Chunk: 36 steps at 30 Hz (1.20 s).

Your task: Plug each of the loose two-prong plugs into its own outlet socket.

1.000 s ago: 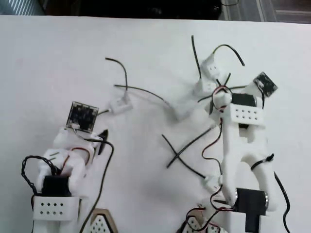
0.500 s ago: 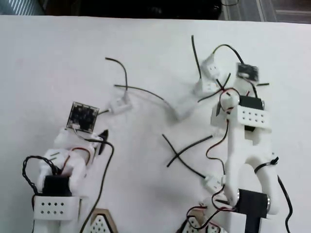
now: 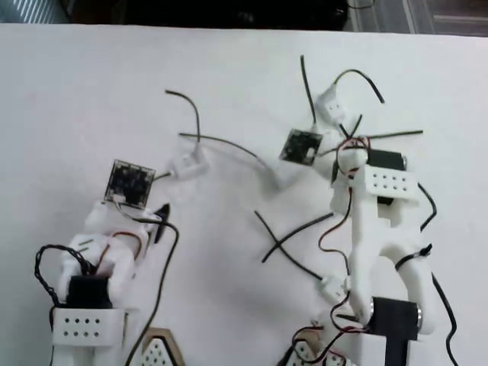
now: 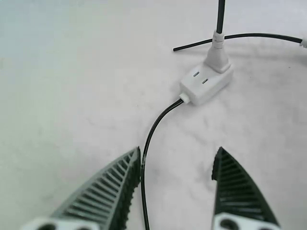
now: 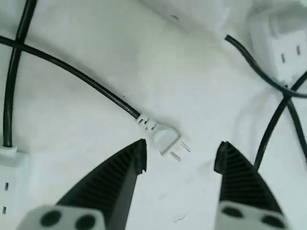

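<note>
A loose white two-prong plug [image 5: 163,137] lies on the table with its black cable trailing away. My right gripper [image 5: 180,153] hangs open just over it, prongs between the fingers, not touching. White outlet sockets [image 5: 283,45] lie close by. In the high view this arm's wrist camera [image 3: 303,146] covers that cluster beside a socket [image 3: 332,107]. My left gripper [image 4: 177,155] is open and empty above a black cable. Ahead of it lies a white socket [image 4: 206,84] with a white plug [image 4: 217,56] at its far end. From above, that socket [image 3: 187,164] lies beyond the left gripper [image 3: 155,216].
Black cables [image 3: 286,240] cross in the middle of the white table [image 3: 76,91]. Another white socket [image 3: 333,287] lies beside the right arm's base. More socket bodies [image 5: 7,175] sit at the edges of the right wrist view. A wooden-edged piece [image 3: 156,351] stands at the front edge.
The right arm's wrist has swung from the right side leftward over the plug and socket cluster. The left arm has kept still.
</note>
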### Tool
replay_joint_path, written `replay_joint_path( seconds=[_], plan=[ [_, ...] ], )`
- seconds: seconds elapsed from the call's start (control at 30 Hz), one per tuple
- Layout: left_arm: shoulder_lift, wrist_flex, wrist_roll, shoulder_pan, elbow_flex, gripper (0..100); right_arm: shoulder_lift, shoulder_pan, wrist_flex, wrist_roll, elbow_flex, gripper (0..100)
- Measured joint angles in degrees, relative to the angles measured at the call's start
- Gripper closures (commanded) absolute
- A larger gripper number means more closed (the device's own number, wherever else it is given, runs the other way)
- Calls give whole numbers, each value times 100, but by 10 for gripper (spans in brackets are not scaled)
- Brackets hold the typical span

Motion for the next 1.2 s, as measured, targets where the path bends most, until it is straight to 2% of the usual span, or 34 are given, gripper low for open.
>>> replay_joint_path(
  seconds=[0.2, 0.5, 0.57, 0.67, 0.73, 0.8, 1.0, 1.2],
  plan=[
    [0, 0, 0, 0, 0, 755, 1037, -53, 0, 369, -79, 755],
    [0, 0, 0, 0, 0, 755, 2453, -70, -9, 387, -862, 759],
    [0, 0, 0, 0, 0, 755, 2629, -70, 0, 387, -985, 815],
    [0, 0, 0, 0, 0, 755, 2910, -53, -79, 387, -1134, 981],
    [0, 0, 0, 0, 0, 755, 3007, -53, -167, 387, -1160, 962],
    [0, 0, 0, 0, 0, 755, 3024, -44, -185, 369, -1160, 985],
    [0, 0, 0, 0, 0, 755, 3112, -44, 9, -835, -1512, 981],
    [0, 0, 0, 0, 0, 755, 3156, -62, 1380, -2075, -2338, 981]
  ],
)
